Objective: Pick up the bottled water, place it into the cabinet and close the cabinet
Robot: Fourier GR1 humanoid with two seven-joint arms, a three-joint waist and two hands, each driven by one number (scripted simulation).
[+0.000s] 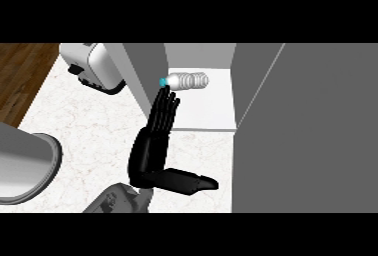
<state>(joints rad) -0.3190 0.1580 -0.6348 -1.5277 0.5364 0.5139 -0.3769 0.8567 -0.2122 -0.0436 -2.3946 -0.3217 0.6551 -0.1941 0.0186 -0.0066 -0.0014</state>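
Note:
The bottled water is clear with a light blue cap. It lies on its side on the white shelf inside the open cabinet, cap pointing left. My left hand stretches up from the lower left with straight fingers, thumb sticking out to the right. Its fingertips reach the bottle's cap end, beside the cabinet's left side wall, and hold nothing. The right cabinet door stands open as a large grey panel. My right hand does not show.
A white and black appliance stands on the marble counter left of the cabinet. A big grey round vessel fills the left edge. Wooden floor shows beyond the counter's left side.

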